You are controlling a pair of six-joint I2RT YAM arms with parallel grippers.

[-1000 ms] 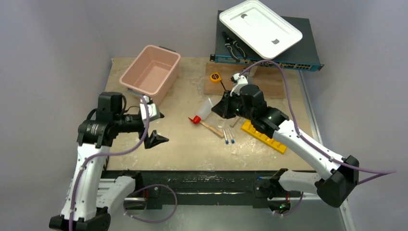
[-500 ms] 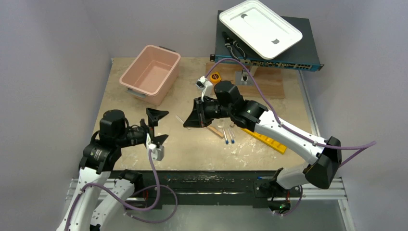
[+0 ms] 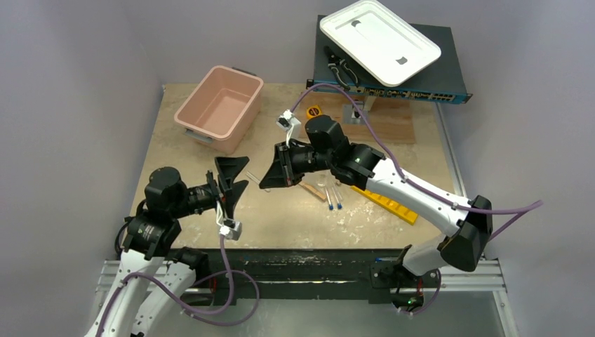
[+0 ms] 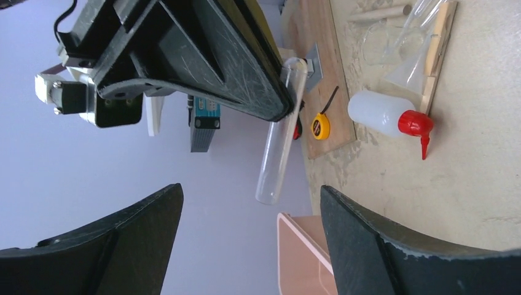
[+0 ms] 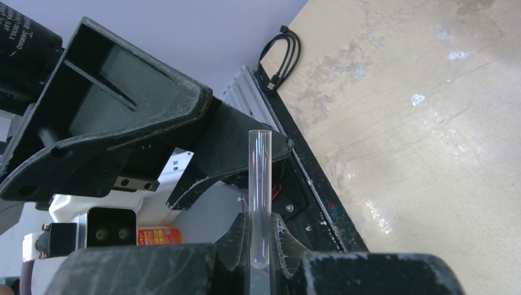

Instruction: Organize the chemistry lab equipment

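Observation:
My right gripper (image 3: 270, 177) is shut on a clear test tube (image 5: 260, 184) and holds it in the air, pointing left; the jaws (image 5: 261, 222) pinch its rounded end. My left gripper (image 3: 237, 180) is open and empty, facing the right one, with the tube (image 4: 279, 141) just beyond its wide-open jaws (image 4: 250, 192). The squeeze bottle with red nozzle (image 4: 382, 114) lies on the table, hidden in the top view. Two clear tubes with blue tips (image 3: 334, 196), a wooden stick (image 3: 309, 190) and the yellow holed rack (image 3: 386, 201) lie below the right arm.
A pink bin (image 3: 219, 105) stands at the back left. A yellow tape measure (image 3: 313, 111) lies by a wooden board (image 3: 384, 124). Black-handled pliers (image 3: 342, 69) and a white tray (image 3: 379, 38) rest on a dark box at the back. A clear funnel (image 4: 410, 70) lies near the bottle.
My right arm swung left, carrying the test tube from over the bottle toward the left gripper. My left gripper turned, drew nearer and now faces the tube, still open.

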